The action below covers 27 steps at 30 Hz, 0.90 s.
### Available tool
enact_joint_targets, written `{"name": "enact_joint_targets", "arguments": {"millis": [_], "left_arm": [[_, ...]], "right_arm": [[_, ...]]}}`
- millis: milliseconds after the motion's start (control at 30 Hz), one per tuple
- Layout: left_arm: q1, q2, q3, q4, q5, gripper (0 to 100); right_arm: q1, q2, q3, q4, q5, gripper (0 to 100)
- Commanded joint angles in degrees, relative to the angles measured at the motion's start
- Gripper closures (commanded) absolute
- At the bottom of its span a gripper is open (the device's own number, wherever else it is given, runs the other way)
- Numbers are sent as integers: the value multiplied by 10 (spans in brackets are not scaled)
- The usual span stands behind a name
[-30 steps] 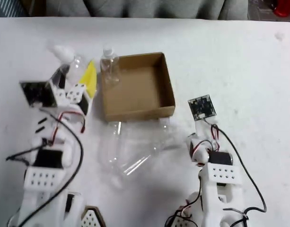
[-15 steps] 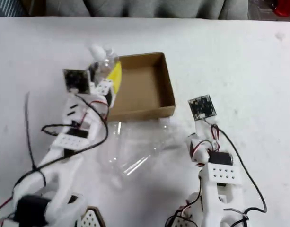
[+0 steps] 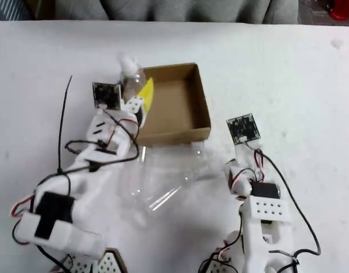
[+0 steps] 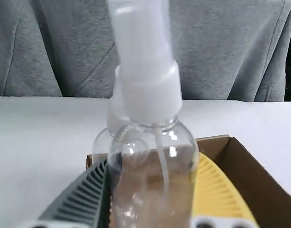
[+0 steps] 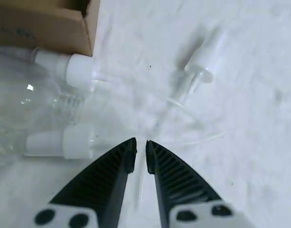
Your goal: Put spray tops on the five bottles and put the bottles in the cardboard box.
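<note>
Pinching force is applied by the left gripper (image 4: 154,164) to a clear bottle (image 4: 150,199), which is clamped upright between the grey jaw and the yellow jaw. A white spray top (image 4: 147,85) is fitted on this bottle, and its dip tube is seen running down inside. A second bottle (image 4: 103,140) is stood upright just behind the clamped one, at the wall of the cardboard box (image 4: 233,152); whether it is inside the box cannot be told.

In the high view, the left gripper (image 3: 137,94) is positioned at the left wall of the cardboard box (image 3: 201,105), near its far corner, with the clamped bottle (image 3: 130,79) carried there.

The jaws of the right gripper (image 5: 140,151) are brought almost together, with a thin slit left between the tips and nothing held. This gripper is hung low over the white table (image 5: 249,156), pointed at the surface. Near its tips, two loose spray tops are laid on their sides: one (image 5: 26,90) is rested just beside a corner of the cardboard box (image 5: 45,23), and the other (image 5: 60,142) is laid alongside it, farther from the box. A loose spray top (image 5: 200,66) with its dip tube is laid on the table, apart from both.

In the high view, the lying bottles (image 3: 157,176) are located on the table (image 3: 288,74) just in front of the box, between the two arms.
</note>
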Motion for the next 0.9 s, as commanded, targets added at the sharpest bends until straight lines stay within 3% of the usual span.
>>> {"name": "enact_joint_targets", "arguments": {"millis": [0,567,867], "left_arm": [[-7,35,-68,-22,3,978],[-16,96,-81,-23,3,979],[-15,97,-27,-107,3,979]], "right_arm": [[5,-11,-3,-8,14,981],[4,-10,-1,-18,28,981],[4,-10,3,-22,30,981]]}}
